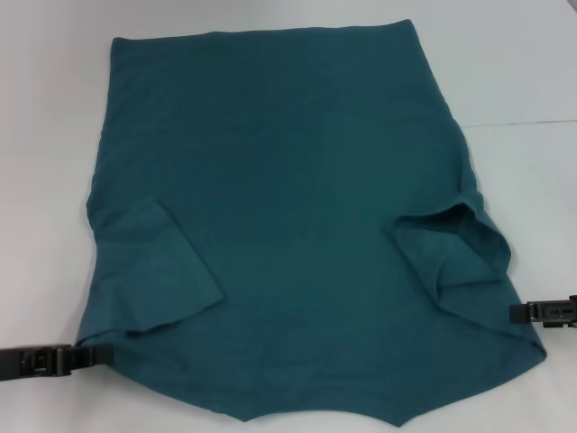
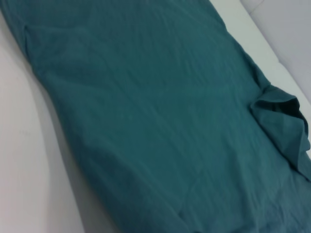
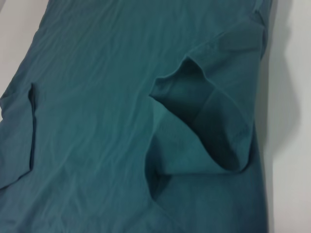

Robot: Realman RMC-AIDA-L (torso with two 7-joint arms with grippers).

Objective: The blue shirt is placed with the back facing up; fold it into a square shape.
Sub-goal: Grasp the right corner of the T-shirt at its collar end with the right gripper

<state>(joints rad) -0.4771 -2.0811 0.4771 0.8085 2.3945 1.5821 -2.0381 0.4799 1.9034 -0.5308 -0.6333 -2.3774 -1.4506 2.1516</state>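
Note:
The blue shirt lies spread flat on the white table with its plain side up. Its hem is at the far end and its neck edge at the near end. Both short sleeves are folded inward onto the body: the left sleeve lies flat, while the right sleeve bulges open. My left gripper sits low at the shirt's near-left corner, its tip meeting the cloth's edge. My right gripper sits at the near-right edge, touching the cloth. The wrist views show the shirt and the puffed sleeve.
White table surface surrounds the shirt on the left, right and far sides. A thin seam line runs across the table at the right.

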